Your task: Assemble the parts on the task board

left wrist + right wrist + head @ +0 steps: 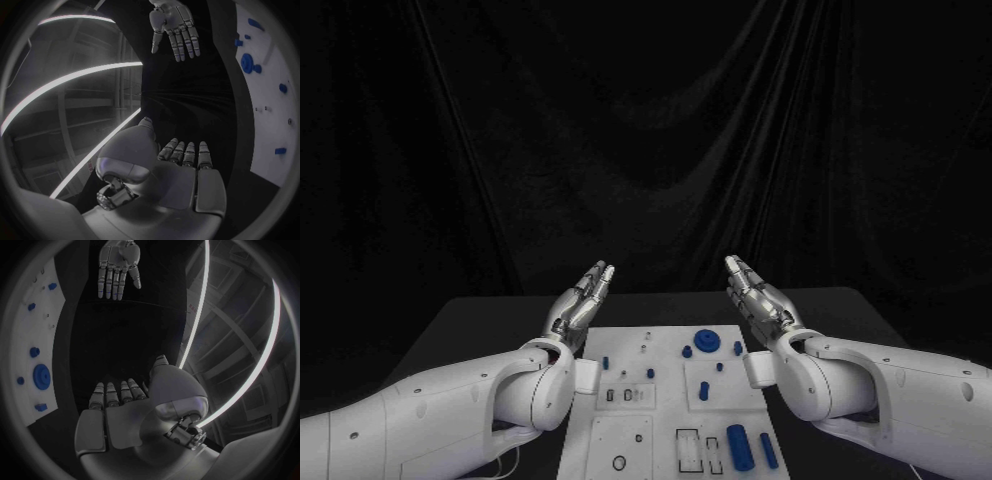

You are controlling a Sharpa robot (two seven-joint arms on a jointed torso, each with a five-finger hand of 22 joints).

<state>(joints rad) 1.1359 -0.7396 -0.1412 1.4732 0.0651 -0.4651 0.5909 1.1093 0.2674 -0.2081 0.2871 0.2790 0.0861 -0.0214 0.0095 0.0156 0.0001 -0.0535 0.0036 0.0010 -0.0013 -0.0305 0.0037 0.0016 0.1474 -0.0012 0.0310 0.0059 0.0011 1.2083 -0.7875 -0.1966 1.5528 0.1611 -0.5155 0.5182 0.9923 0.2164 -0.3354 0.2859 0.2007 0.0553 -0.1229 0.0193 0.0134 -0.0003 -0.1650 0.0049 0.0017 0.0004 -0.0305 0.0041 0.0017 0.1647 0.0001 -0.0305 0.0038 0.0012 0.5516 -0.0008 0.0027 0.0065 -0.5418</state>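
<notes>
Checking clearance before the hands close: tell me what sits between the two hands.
Head view: nothing held between the left hand and right hand; below the gap lie the task board and its blue parts.

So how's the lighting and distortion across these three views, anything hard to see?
Head view: dim, black backdrop and table merge, but the white task board and blue parts stand out. Left wrist view: fisheye bends the board's edge, bright curved light streaks behind the left hand. Right wrist view: same bending and streaks behind the right hand.
</notes>
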